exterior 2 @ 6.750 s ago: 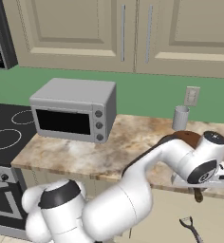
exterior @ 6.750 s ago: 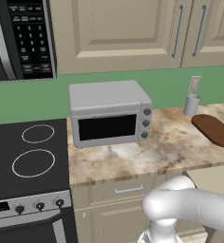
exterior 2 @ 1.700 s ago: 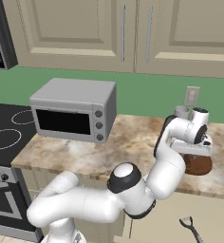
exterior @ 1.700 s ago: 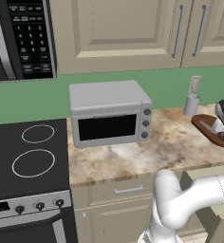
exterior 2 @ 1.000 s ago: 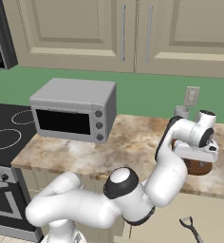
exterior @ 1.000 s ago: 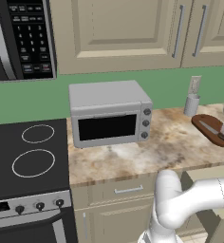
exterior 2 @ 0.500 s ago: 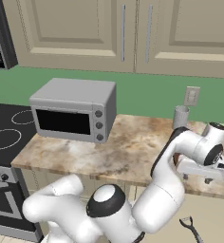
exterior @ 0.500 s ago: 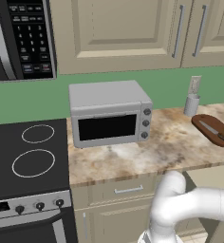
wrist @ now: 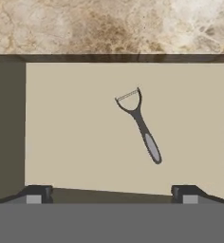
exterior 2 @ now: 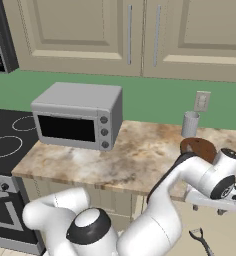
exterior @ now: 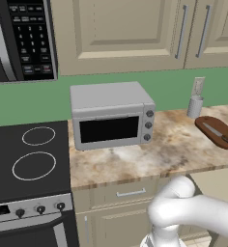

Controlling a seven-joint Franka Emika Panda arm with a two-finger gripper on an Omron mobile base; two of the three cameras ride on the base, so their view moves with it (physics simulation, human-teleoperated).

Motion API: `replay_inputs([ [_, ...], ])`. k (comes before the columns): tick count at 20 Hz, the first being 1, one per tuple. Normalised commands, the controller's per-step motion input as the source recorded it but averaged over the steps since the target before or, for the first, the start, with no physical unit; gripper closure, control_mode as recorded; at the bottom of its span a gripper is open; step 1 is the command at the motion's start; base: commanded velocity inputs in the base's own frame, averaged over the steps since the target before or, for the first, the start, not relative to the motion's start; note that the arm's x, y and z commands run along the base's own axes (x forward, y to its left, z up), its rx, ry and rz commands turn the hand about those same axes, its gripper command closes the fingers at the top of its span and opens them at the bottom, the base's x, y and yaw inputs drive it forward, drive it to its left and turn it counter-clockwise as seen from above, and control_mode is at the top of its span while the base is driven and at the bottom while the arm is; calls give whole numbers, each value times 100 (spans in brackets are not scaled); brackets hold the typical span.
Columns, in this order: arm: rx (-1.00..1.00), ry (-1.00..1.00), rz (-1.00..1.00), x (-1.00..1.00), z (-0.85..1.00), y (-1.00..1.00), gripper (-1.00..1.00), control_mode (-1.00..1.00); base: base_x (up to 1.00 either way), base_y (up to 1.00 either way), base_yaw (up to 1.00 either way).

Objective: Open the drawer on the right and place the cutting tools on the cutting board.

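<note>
1. Because the peeler [wrist: 140,124] is a slim tool with a thin wire-like head and a narrow dark handle, it should be light and stiff, though it lies flat on the pale floor of the open drawer [wrist: 76,137], so there is little height to catch.
2. The handle's thicker grey middle looks like the best place to hold it, with the fingers [wrist: 38,194] closing across its width.
3. The gripper [wrist: 111,195] hangs above the drawer with its fingers spread wide and nothing between them.
4. The hand view gives the peeler's slant and position; the right base view shows its head [exterior 2: 196,234] low beside the hand.
5. The left base view alone shows the knife [exterior: 219,133] already lying on the cutting board [exterior: 213,125] on the desk [exterior: 149,157].
</note>
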Motion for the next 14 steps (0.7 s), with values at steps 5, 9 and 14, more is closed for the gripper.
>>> replay_inputs([
  [5, 0, -4, 3, -6, -25, -9, -100, -100, 0, 0, 0],
  [9, 0, -4, 10, 0, -29, -29, -100, -100, 0, 0, 0],
  [14, 0, -1, 15, 0, -44, -34, -100, -100, 0, 0, 0],
])
